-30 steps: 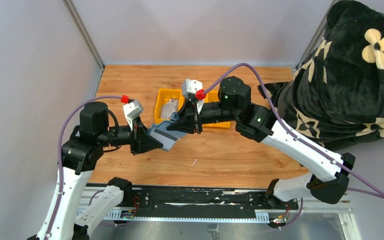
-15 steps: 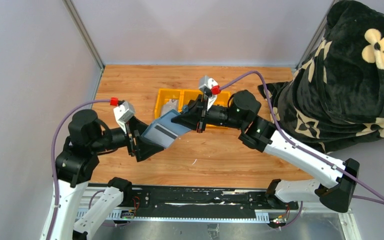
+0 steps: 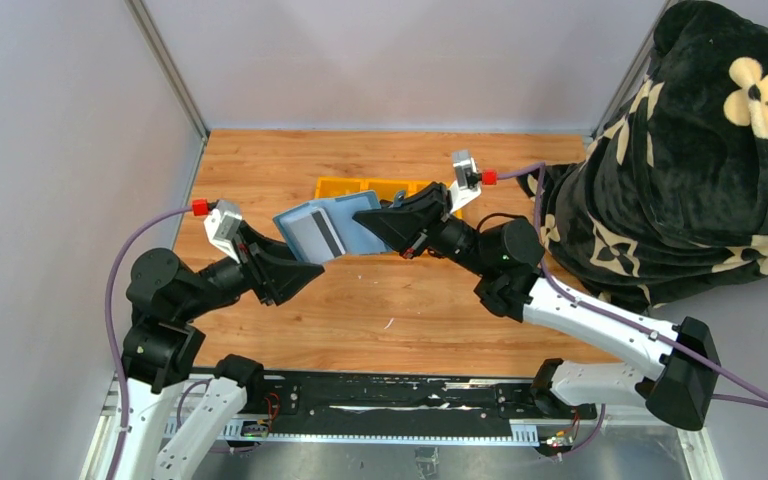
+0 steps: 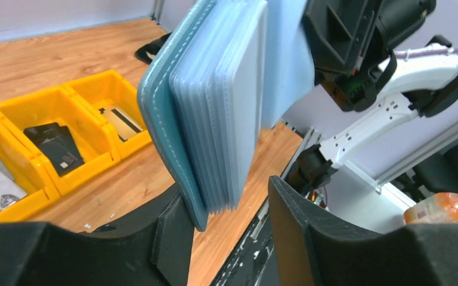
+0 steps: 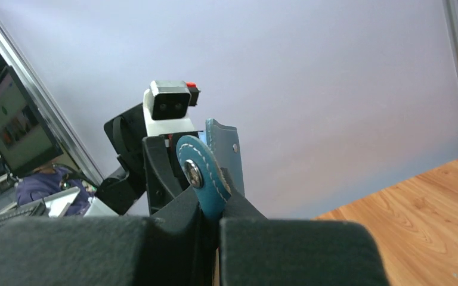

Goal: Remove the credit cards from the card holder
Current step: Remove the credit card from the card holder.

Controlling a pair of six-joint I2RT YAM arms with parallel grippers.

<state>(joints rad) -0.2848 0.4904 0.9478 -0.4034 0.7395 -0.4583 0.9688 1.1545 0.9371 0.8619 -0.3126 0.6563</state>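
The blue-grey card holder [image 3: 332,228] hangs in the air above the table, between my two grippers, opened out. A pale credit card with a dark stripe [image 3: 316,233] shows on its face. My right gripper [image 3: 374,222] is shut on the holder's snap tab [image 5: 206,173]. My left gripper [image 3: 298,268] is open around the holder's lower edge. In the left wrist view the holder's cover and pale blue sleeves [image 4: 214,107] lean against one finger [image 4: 173,238]. The other finger [image 4: 298,238] stands apart from them.
A yellow three-compartment tray [image 4: 95,89] stands on the wooden table behind the holder, with loose cards in its compartments. It is partly hidden in the top view [image 3: 340,186]. A black blanket with cream flowers [image 3: 720,150] lies at the right. A black rail [image 3: 390,400] runs along the near edge.
Both arms have lifted the holder up and toward the back, tipping it so its inner face shows. The left arm turned its gripper; the right wrist swung to the right.
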